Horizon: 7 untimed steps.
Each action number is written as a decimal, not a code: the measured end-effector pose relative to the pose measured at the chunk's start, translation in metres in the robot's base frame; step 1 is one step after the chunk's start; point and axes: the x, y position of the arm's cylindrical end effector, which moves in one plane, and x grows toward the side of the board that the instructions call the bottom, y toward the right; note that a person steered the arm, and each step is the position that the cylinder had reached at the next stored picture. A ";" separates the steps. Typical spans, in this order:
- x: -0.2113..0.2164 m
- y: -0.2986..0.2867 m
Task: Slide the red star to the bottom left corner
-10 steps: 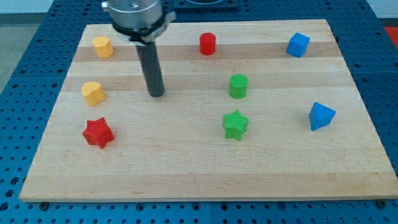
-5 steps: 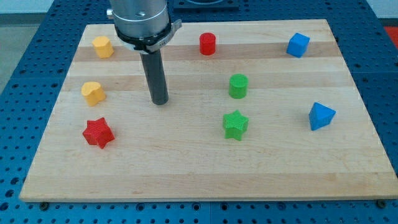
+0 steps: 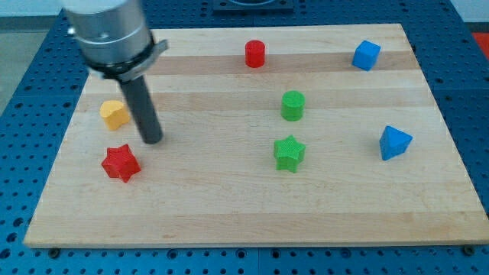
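Observation:
The red star (image 3: 121, 163) lies on the wooden board (image 3: 229, 206) at the view's left, below the middle. My tip (image 3: 153, 139) rests on the board just up and to the right of the red star, a short gap apart from it. A yellow heart-like block (image 3: 114, 114) sits to the left of the rod, above the star. The arm's head hides the upper-left part of the board, where a second yellow block stood earlier.
A red cylinder (image 3: 254, 53) stands at the top middle. A green cylinder (image 3: 292, 105) and a green star (image 3: 289, 152) lie right of centre. A blue cube (image 3: 366, 55) is at the top right, a blue pyramid-like block (image 3: 393, 142) at the right.
My tip has moved left and down, from the board's upper middle-left to a spot close to the red star. The arm now covers the upper yellow block. No block has moved.

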 end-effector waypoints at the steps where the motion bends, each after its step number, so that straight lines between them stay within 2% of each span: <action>1: 0.005 -0.018; 4: 0.062 -0.065; 5: 0.068 -0.066; 6: 0.023 -0.059; 7: 0.012 -0.022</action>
